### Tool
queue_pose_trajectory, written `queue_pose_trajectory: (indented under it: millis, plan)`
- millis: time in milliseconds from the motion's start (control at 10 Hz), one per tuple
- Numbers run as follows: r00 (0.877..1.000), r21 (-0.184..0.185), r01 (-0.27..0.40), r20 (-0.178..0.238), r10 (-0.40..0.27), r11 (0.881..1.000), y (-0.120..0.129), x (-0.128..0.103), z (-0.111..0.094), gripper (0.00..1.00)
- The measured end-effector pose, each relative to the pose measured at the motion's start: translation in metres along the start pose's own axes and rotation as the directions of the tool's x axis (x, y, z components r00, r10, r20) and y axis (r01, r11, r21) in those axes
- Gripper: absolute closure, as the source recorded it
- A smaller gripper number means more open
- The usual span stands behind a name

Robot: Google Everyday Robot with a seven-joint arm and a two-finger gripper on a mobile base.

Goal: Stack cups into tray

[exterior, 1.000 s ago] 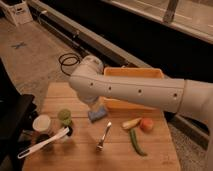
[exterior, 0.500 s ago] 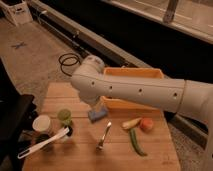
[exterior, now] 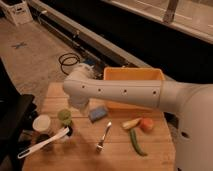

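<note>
The light green cup (exterior: 64, 116) stands upright on the wooden table, with the cream-white cup (exterior: 41, 122) just to its left. The deep yellow tray (exterior: 133, 75) sits at the table's back edge, partly hidden by my white arm (exterior: 120, 92), which reaches in from the right. My gripper (exterior: 81, 104) hangs below the arm's bend, just above and right of the green cup and left of the tray. It is mostly hidden by the arm. Both cups are outside the tray.
A white long-handled scoop (exterior: 42, 145) lies in front of the cups beside a dark cup (exterior: 67, 131). A blue sponge (exterior: 97, 114), a fork (exterior: 103, 137), a yellow piece (exterior: 131, 123), an orange fruit (exterior: 146, 124) and a green pod (exterior: 136, 141) lie on the table. A black chair (exterior: 12, 117) stands left.
</note>
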Motion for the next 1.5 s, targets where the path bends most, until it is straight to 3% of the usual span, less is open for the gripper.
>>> queue_pose_trajectory:
  millis: [300,800,1500]
  plan:
    - [0.995,0.039,0.037,0.089,-0.04,0.999,-0.016,-0.013,0.022,0.35]
    - [0.994,0.043,0.04,0.097,-0.044,0.998,-0.018,-0.014,0.024,0.35]
    - [0.984,0.089,0.009,0.175,-0.024,0.996,-0.026,-0.009,0.073,0.35]
